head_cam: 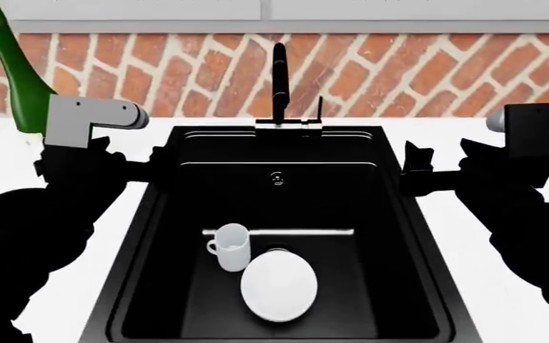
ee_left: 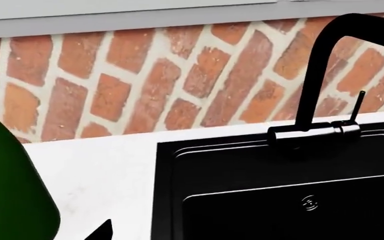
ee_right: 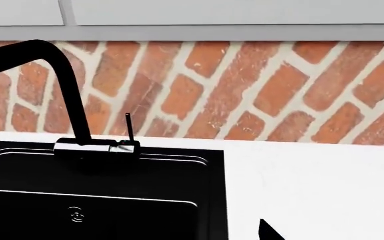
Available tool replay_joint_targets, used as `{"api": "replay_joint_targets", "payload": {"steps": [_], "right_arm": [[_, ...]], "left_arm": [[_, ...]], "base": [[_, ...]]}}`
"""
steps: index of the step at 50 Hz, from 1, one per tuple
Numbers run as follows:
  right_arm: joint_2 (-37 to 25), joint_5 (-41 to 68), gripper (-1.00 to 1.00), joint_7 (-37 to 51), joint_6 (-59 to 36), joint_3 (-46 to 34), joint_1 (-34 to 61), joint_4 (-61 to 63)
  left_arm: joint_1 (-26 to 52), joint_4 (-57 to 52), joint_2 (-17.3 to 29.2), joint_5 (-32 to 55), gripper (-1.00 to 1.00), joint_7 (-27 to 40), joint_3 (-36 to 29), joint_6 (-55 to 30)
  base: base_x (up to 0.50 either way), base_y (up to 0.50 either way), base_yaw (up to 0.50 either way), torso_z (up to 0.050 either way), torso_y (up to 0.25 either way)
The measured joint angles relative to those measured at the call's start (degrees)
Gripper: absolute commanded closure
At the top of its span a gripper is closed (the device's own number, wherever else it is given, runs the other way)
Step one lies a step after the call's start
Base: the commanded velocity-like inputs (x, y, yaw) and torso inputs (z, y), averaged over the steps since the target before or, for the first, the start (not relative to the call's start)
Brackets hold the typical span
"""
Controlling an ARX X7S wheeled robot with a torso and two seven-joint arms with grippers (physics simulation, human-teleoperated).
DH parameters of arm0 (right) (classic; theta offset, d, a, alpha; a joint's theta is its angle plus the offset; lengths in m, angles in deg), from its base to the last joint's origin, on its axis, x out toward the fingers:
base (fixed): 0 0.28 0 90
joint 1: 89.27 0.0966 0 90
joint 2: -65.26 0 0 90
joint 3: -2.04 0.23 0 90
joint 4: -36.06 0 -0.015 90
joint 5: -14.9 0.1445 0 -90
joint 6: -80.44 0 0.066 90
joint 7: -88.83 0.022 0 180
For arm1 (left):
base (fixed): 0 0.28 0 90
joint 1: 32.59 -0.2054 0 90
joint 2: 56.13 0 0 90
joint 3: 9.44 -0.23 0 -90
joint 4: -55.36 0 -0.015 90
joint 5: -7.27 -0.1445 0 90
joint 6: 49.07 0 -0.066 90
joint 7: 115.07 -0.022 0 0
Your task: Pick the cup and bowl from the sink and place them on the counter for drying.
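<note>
we see cup (head_cam: 229, 246) and bowl (head_cam: 279, 286) untouched on sink (head_cam: 160, 214) floor, cup upright just beside bowl, both near drain. left tool (head_cam: 155, 158) and right tool (head_cam: 410, 171) hover over surface (head_cam: 475, 257) either side of sink; jaw width, we cannot tell. first pick not begun; next, we judge, lower tool into sink toward cup.
</note>
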Motion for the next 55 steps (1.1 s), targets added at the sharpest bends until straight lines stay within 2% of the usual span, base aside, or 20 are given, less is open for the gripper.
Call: {"api": "replay_joint_targets", "payload": {"steps": [20,39,55], "right_arm": [[-0.2,-0.1,-1.00,-0.3,1.3,-0.6,-0.6,-0.4],[-0.2,0.3,-1.00,-0.1,1.9,-0.2,-1.6,-0.7],[-0.2,0.3,-1.00,-0.5,3.1,-0.4,-2.8,-1.0]], "left_arm": [[-0.8,0.6,0.2,0.2,-1.00,-0.2,-1.0,0.7],[-2.0,0.7,-0.5,0.8,-1.00,0.0,-2.6,0.8],[-6.9,-2.6,-2.7,2.5,-1.00,-0.3,-6.0,1.0]], "base": [[0.26,0.00,0.00,0.000,0.001],[0.00,0.00,0.00,0.000,0.001],[0.00,0.00,0.00,0.000,0.000]]}}
